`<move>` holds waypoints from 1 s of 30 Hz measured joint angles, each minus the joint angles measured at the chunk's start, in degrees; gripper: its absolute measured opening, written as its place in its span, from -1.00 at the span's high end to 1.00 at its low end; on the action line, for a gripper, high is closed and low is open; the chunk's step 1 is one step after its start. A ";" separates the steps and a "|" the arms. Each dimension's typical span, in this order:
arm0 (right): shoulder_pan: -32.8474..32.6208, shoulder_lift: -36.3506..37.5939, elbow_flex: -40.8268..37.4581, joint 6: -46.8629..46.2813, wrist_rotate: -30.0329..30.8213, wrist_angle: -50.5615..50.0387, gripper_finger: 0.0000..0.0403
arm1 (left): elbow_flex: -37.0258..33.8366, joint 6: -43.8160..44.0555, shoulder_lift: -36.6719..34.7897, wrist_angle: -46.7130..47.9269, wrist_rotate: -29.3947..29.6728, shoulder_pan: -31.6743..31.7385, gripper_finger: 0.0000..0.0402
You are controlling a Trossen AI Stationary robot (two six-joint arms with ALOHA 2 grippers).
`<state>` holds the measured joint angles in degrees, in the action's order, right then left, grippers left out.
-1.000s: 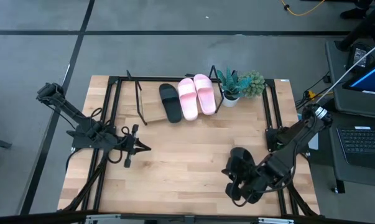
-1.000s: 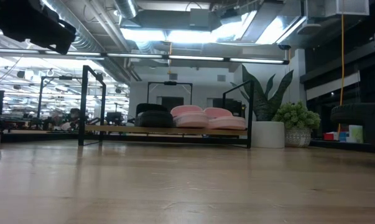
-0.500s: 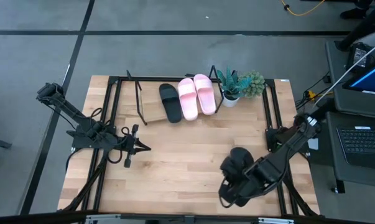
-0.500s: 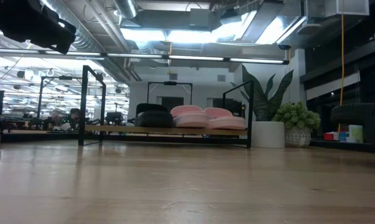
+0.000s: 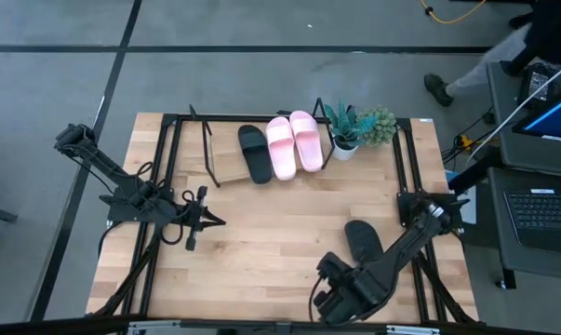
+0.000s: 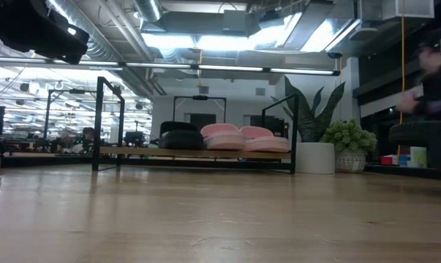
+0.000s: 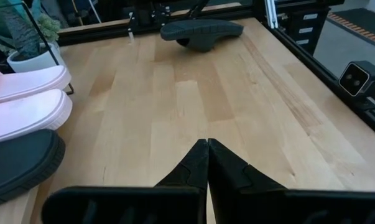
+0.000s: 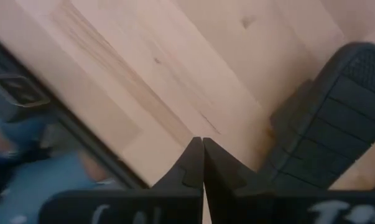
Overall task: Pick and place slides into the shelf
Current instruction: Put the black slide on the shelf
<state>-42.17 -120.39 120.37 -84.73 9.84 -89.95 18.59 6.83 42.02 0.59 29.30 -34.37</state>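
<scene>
One black slide [image 5: 255,154] and two light pink slides [image 5: 294,142] lie side by side on the shelf [image 5: 222,167] at the table's far edge; they also show in the low view, black slide [image 6: 180,138], pink slides [image 6: 242,137]. Another black slide [image 5: 362,239] lies on the tabletop at the near right, ribbed sole [image 8: 336,118] showing. My right gripper [image 5: 334,290] hangs shut, pointing down, between that slide and the table's near edge, touching nothing. My left gripper [image 5: 210,221] waits shut at the table's left, above the wood.
Two potted plants [image 5: 359,128] stand right of the shelf. Black frame rails [image 5: 406,158] run along the table's sides. A person [image 5: 489,65] walks past the far right corner, beside a laptop [image 5: 545,209]. Bare wood [image 5: 271,233] lies between the arms.
My right gripper has swung away from the loose black slide toward the table's near edge and somewhat left, tipping to point straight down; it stays shut. The slide, half covered by the arm before, now shows more. A person has come into view at the far right.
</scene>
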 joint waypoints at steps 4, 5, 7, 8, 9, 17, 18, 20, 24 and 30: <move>0.00 -1.57 -2.88 0.24 -3.68 -0.02 0.98 | 0.00 0.00 0.00 -0.03 -0.01 0.00 1.00; 0.02 -1.71 -3.75 -0.09 -5.13 -0.08 0.98 | 0.00 0.00 0.00 -0.06 0.00 0.00 1.00; 0.02 -1.96 -5.47 -0.26 -8.16 -0.11 0.98 | 0.00 0.00 0.00 -0.01 0.00 0.00 1.00; 0.02 -2.00 -6.44 -0.36 -9.17 -0.07 0.98 | 0.00 0.00 0.00 -0.01 -0.02 0.00 1.00; 0.02 -2.00 -7.28 -0.57 -9.89 -0.09 0.98 | 0.00 0.00 0.00 -0.01 0.00 0.00 1.00; 0.07 -1.98 -10.53 -2.16 -10.12 -0.04 0.87 | 0.00 0.00 0.00 0.23 0.00 0.00 1.00; 0.17 -1.98 -10.77 -2.17 -10.02 -0.05 0.83 | 0.00 0.00 0.00 0.23 0.00 0.00 1.00; 0.37 -1.98 -11.19 -2.17 -9.74 -0.04 0.75 | 0.00 0.00 0.00 0.23 -0.01 0.00 1.00; 0.66 -1.98 -12.63 -2.86 -9.52 -0.04 0.57 | 0.00 0.02 0.00 0.23 -0.02 0.00 1.00; 1.28 -1.98 -13.09 -3.76 -9.91 -0.06 0.31 | 0.00 0.02 0.00 0.33 -0.02 0.00 1.00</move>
<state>-40.89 -122.37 107.28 -88.49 -0.08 -90.02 18.59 6.85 42.02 0.92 29.28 -34.37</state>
